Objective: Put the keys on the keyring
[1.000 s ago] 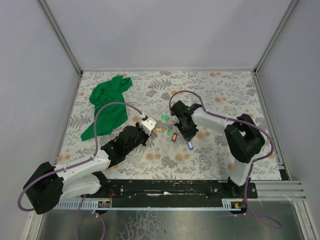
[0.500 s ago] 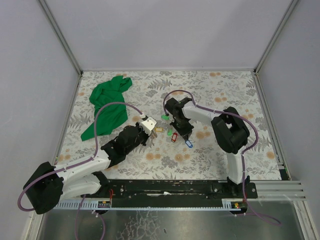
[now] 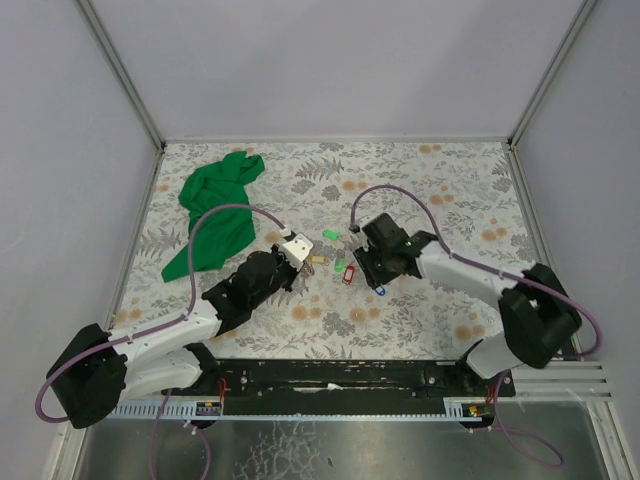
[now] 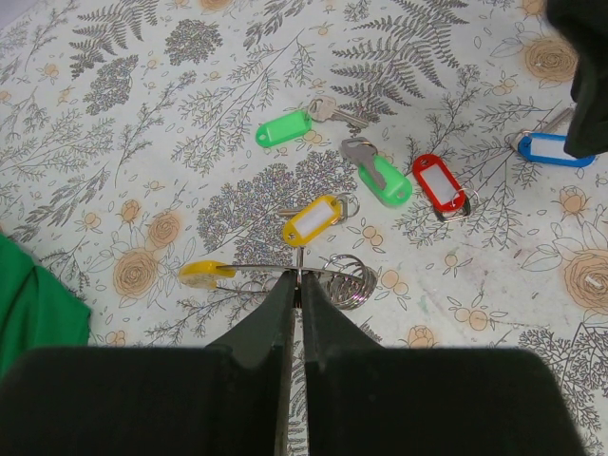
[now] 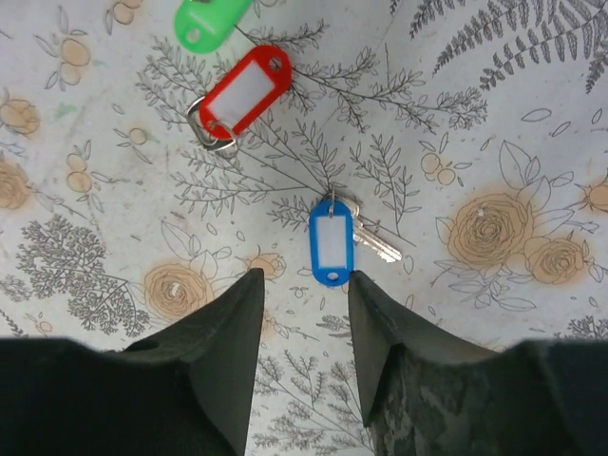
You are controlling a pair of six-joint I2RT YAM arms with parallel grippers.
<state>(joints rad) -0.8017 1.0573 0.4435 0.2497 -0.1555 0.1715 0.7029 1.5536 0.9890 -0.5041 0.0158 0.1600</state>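
Note:
My left gripper (image 4: 299, 281) is shut on the keyring (image 4: 249, 268), a thin wire ring seen edge-on above the flowered table cover. One yellow tag (image 4: 207, 273) sits at the ring's left end, and another yellow-tagged key (image 4: 312, 220) lies just beyond the fingertips. Two green-tagged keys (image 4: 283, 128) (image 4: 385, 180), a red one (image 4: 439, 183) and a blue one (image 4: 551, 149) lie further off. My right gripper (image 5: 304, 277) is open low over the table, with the blue-tagged key (image 5: 331, 242) just ahead of its fingertips. The red tag (image 5: 242, 90) lies beyond. In the top view the left gripper (image 3: 300, 258) and right gripper (image 3: 372, 276) flank the keys.
A coiled metal ring (image 4: 347, 280) lies right of my left fingertips. A large green cloth (image 3: 215, 215) lies at the back left of the flowered table cover (image 3: 450, 180). Grey walls stand round the table.
My right arm has swung its elbow out to the right, and its gripper has turned a little, now facing the blue-tagged key. The left arm has not moved.

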